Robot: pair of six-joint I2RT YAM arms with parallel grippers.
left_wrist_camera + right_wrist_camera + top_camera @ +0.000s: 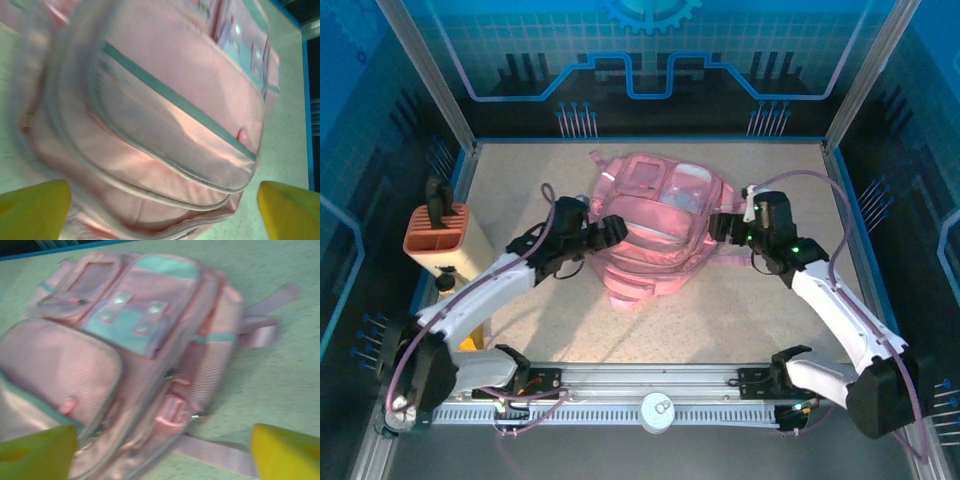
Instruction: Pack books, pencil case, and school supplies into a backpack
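Here the backpack (655,215) lies between left claw (608,233) and right claw (719,226).

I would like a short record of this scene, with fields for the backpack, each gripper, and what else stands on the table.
backpack: pink, lying mid-table, front pockets facing up
left gripper: open, holding nothing, beside the backpack on the left
right gripper: open, holding nothing, beside the backpack on the right
orange holder: upright at the table's left edge, apart from the backpack
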